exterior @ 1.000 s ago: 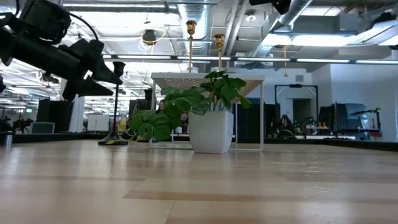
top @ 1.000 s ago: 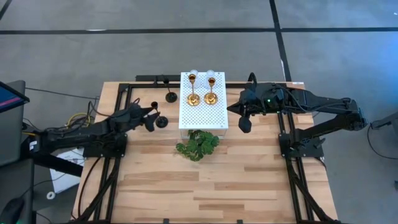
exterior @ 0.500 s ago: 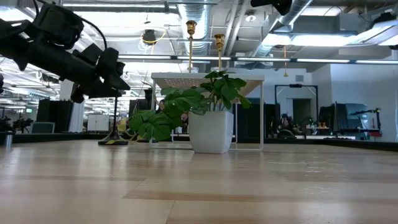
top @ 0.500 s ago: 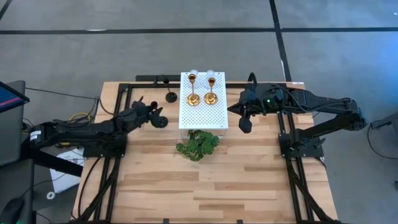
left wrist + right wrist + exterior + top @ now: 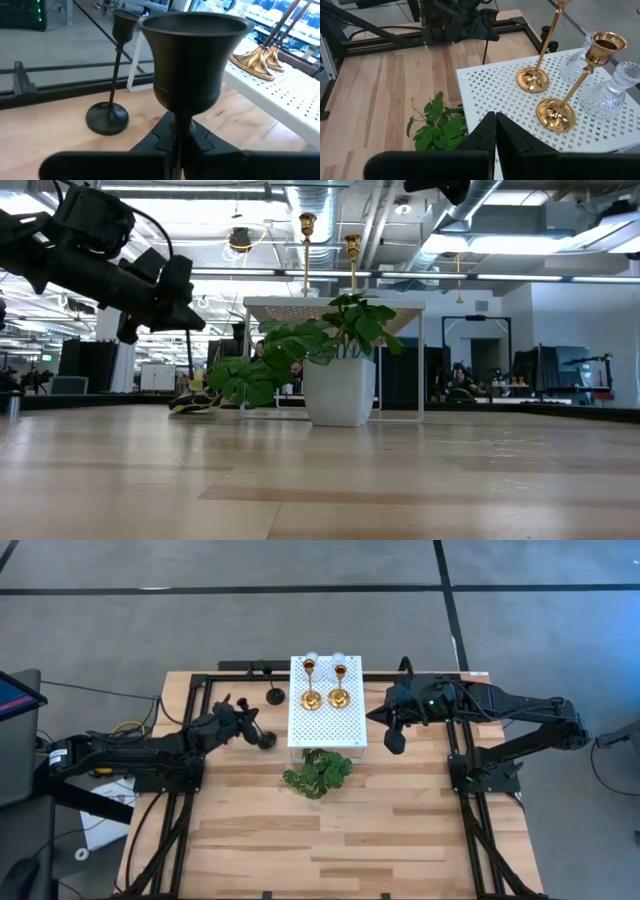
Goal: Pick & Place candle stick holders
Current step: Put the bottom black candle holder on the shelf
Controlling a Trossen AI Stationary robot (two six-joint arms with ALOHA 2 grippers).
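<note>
The left end effector (image 5: 250, 728) is pinching the thin stem of a black holder (image 5: 192, 75). Its fingers are clamped tight on the stem, just under the cup. In the low view the holder's round base (image 5: 190, 405) is tipping, with one edge up off the worktop (image 5: 330, 830). So the holder is leaning, not standing straight.

The second black holder (image 5: 274, 695) is standing upright just past the left end effector, farther back on the worktop (in the left wrist view it is a little way behind the held cup). The two are not touching.

To the side of the left end effector is a white stand with holes (image 5: 328, 715). Two gold holders (image 5: 311, 698) (image 5: 338, 697) are standing on it, side by side. Two clear glass holders (image 5: 581, 59) (image 5: 615, 90) are sitting right behind the gold ones, close to them.

The right end effector (image 5: 393, 742) is hanging in the air beside the white stand, on the side away from the left arm. Its fingers are pressed together and are holding nothing. The gold holders are in front of it, well apart from its tips.

A green plant (image 5: 318, 773) in a white pot (image 5: 340, 390) is sitting in front of the stand, between the two arms.
</note>
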